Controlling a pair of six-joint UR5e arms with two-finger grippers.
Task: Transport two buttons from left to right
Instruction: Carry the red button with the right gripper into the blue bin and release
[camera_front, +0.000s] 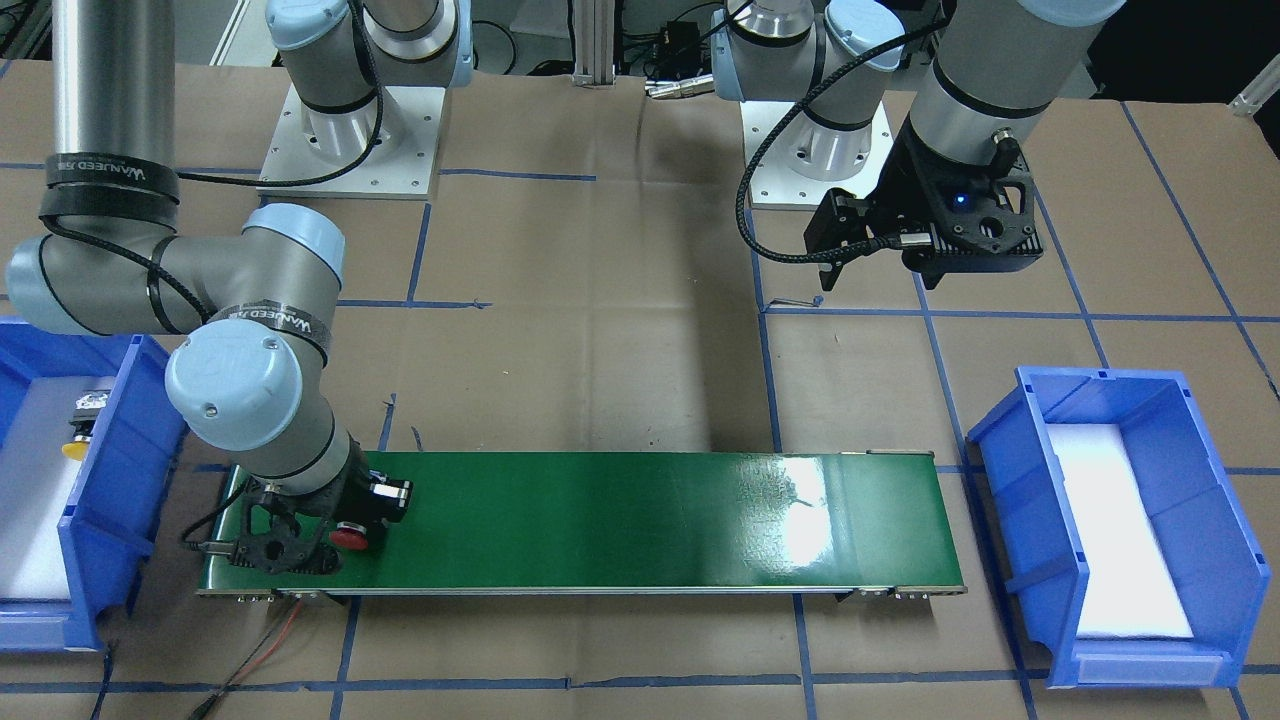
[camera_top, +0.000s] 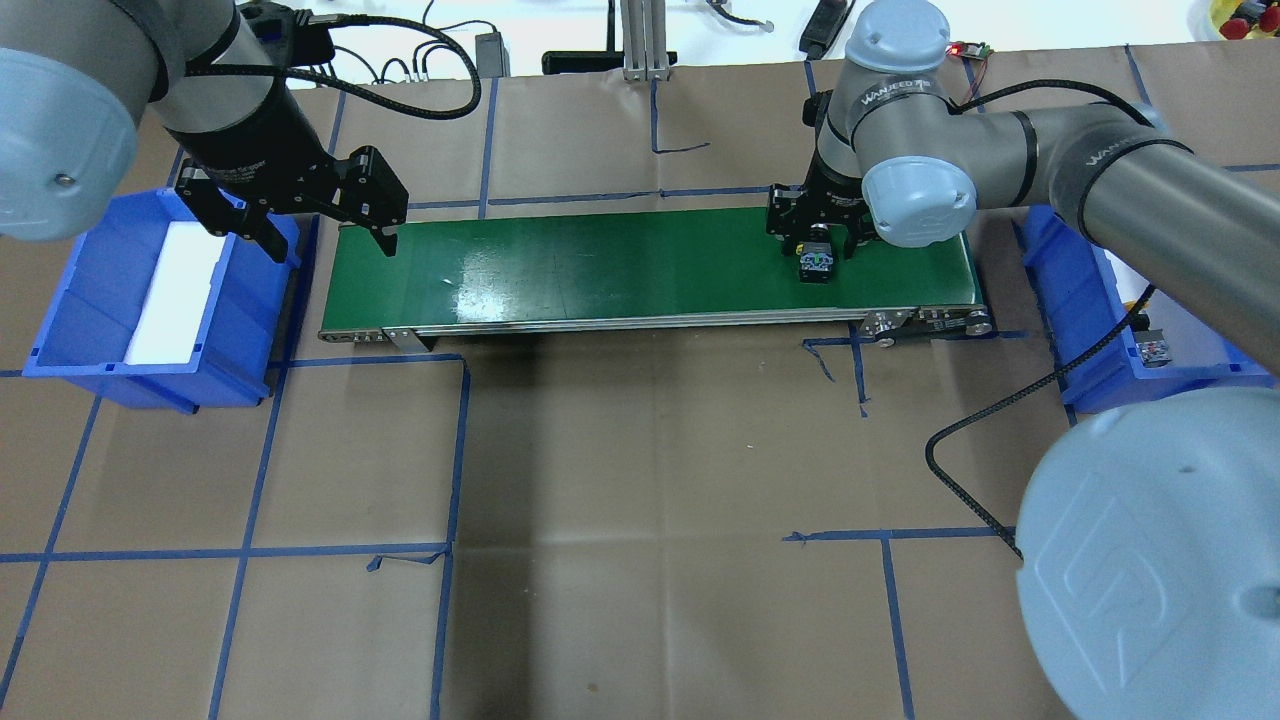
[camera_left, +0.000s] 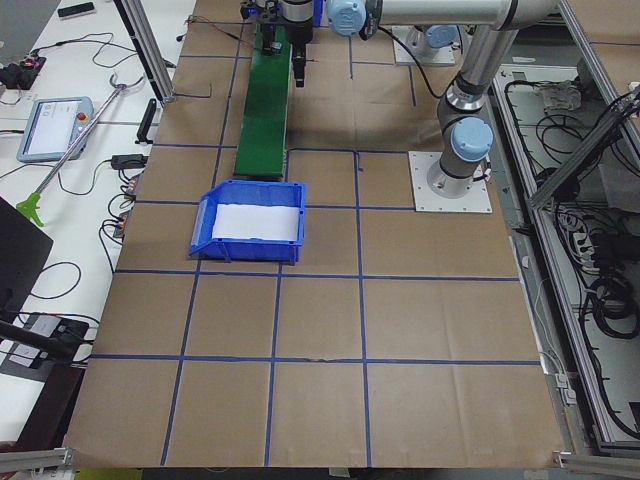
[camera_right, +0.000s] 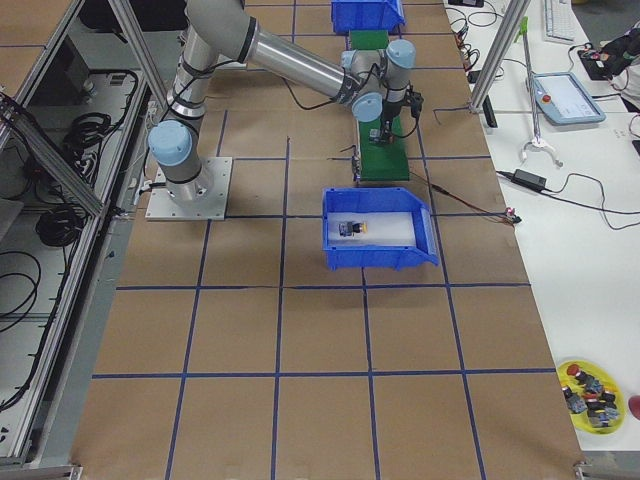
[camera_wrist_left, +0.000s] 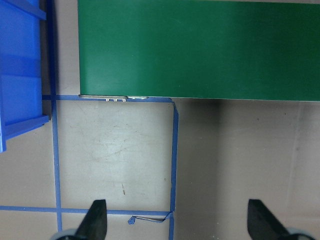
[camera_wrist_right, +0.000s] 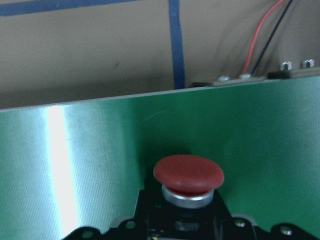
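Note:
A red-capped button (camera_wrist_right: 188, 175) lies on the green conveyor belt (camera_top: 640, 260), at the end nearest the robot's right arm. My right gripper (camera_top: 815, 245) is down on the belt and closing on its black body; in the front-facing view the red cap (camera_front: 348, 537) pokes out beside the gripper. The yellow-capped button (camera_front: 75, 447) rests on white foam inside the blue bin (camera_front: 100, 480) on the right arm's side, also seen as a small button (camera_right: 352, 229). My left gripper (camera_top: 325, 235) hangs open and empty over the tabletop beside the belt's other end, fingertips (camera_wrist_left: 97, 220) wide apart.
A second blue bin (camera_top: 60, 310) with only white foam stands by the left arm. Red and black wires (camera_front: 270, 630) trail from the conveyor's end. A yellow dish of several spare buttons (camera_right: 590, 385) sits off the table. Blue tape lines grid the brown tabletop.

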